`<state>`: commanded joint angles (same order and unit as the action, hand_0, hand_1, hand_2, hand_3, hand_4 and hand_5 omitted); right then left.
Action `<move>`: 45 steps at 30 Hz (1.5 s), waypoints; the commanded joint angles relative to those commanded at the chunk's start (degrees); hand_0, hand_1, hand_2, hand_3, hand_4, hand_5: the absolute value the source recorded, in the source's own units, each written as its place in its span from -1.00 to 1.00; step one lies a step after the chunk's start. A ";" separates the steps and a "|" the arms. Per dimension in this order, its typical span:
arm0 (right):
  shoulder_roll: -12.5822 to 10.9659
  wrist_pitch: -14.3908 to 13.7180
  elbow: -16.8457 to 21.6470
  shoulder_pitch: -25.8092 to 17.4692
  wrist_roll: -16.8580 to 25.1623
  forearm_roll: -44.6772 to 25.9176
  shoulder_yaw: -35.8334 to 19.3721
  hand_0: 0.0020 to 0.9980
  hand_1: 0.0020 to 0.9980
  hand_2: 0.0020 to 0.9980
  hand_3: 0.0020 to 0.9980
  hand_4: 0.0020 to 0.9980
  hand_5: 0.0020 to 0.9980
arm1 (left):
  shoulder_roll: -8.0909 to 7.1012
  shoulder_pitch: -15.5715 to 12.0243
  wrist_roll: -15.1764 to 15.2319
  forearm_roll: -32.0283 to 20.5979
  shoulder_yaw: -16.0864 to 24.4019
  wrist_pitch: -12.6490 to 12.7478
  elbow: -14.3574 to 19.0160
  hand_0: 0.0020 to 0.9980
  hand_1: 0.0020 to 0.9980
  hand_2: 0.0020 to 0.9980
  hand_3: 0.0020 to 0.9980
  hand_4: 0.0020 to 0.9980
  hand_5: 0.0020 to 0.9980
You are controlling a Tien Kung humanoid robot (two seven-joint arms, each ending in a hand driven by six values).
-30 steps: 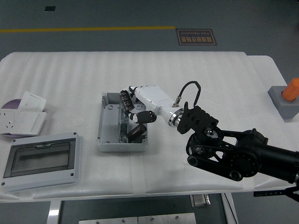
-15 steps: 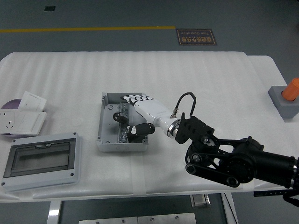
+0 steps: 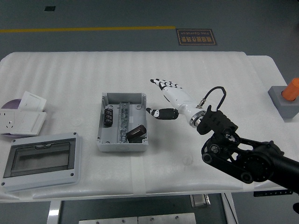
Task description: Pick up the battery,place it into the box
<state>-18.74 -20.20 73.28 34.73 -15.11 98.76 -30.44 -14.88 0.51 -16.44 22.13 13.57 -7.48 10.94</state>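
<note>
The open grey box [image 3: 122, 122] sits at the table's middle. A black battery [image 3: 109, 116] lies inside it on the left side, and a second dark block [image 3: 135, 132] lies at its lower right. My right hand [image 3: 167, 97], white with black fingertips, is open and empty to the right of the box, clear of its rim. Its black arm [image 3: 243, 156] comes in from the lower right. My left arm is not in view.
A grey lid with a clear window [image 3: 41, 160] lies at the front left. A white socket plate and cards [image 3: 24, 116] lie at the left edge. A grey block with an orange cylinder [image 3: 287, 96] stands at the right edge.
My right hand held the battery over the box, lowered it inside, let it go, and has drawn back to the right with fingers spread. The battery now lies in the box.
</note>
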 joint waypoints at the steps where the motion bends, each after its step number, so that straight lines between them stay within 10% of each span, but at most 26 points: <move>1: -0.60 -0.07 0.06 -0.95 0.04 0.30 -1.48 1.00 1.00 1.00 1.00 0.51 -0.08 | 0.04 -0.07 0.01 -0.11 -0.06 -0.01 0.00 0.20 0.34 0.12 0.09 -0.10 0.00; 23: -5.62 -4.18 7.56 -22.88 14.46 -8.88 -30.99 0.92 0.90 0.95 1.00 0.48 -0.07 | 0.81 -1.00 0.17 -1.24 -0.43 0.08 0.00 0.20 0.33 0.12 0.09 -0.10 -0.02; 45: -4.12 -5.22 8.81 -27.88 18.71 -12.93 -39.04 0.50 0.63 0.81 0.93 0.47 -0.08 | -0.09 -1.18 -0.25 0.23 0.93 -0.17 -0.08 0.20 0.34 0.12 0.10 -0.10 -0.02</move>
<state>-22.85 -25.42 82.09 6.85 3.60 85.83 -69.48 -14.97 -0.67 -16.69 22.37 14.51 -7.66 10.86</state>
